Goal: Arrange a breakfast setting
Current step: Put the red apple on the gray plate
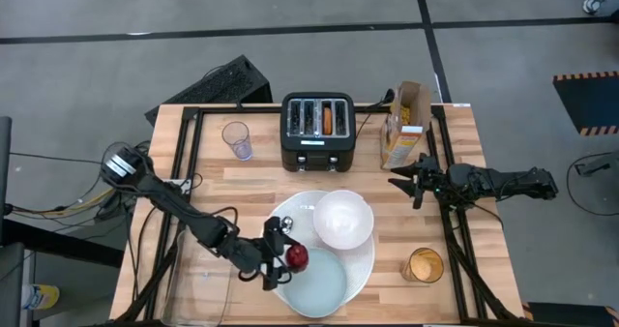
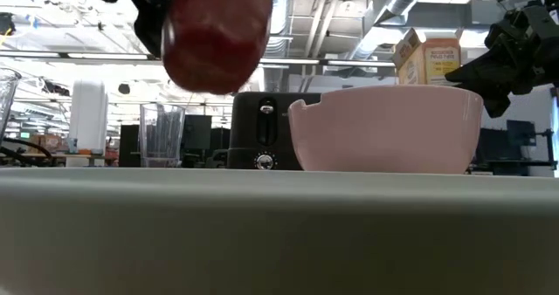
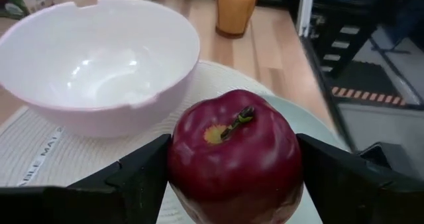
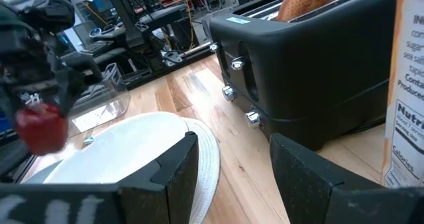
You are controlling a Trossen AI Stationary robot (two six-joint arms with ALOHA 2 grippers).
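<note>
My left gripper (image 1: 290, 259) is shut on a small red apple (image 3: 233, 159) above the small pale-blue plate (image 1: 319, 283), which lies on the large round white placemat (image 1: 363, 259). The white bowl (image 1: 342, 218) also sits on the large placemat. A toasted bagel (image 1: 328, 120) stands in the black toaster (image 1: 317, 132). My right gripper (image 1: 409, 180) is open and empty, near the yellow cereal box (image 1: 406, 124). The spoon is partly in view on the placemat beside my left gripper. My left gripper pinches the apple's two opposite sides (image 3: 177, 159) between its two fingers. The fingers come roughly level from the table's left. The apple is lifted clear of the plate, its stem (image 3: 240, 118) turned toward the wrist camera.
An empty clear glass (image 1: 237, 139) stands left of the toaster. A glass of orange juice (image 1: 424, 265) stands at the near right. A clear container (image 1: 203, 288) lies near the table's near left corner.
</note>
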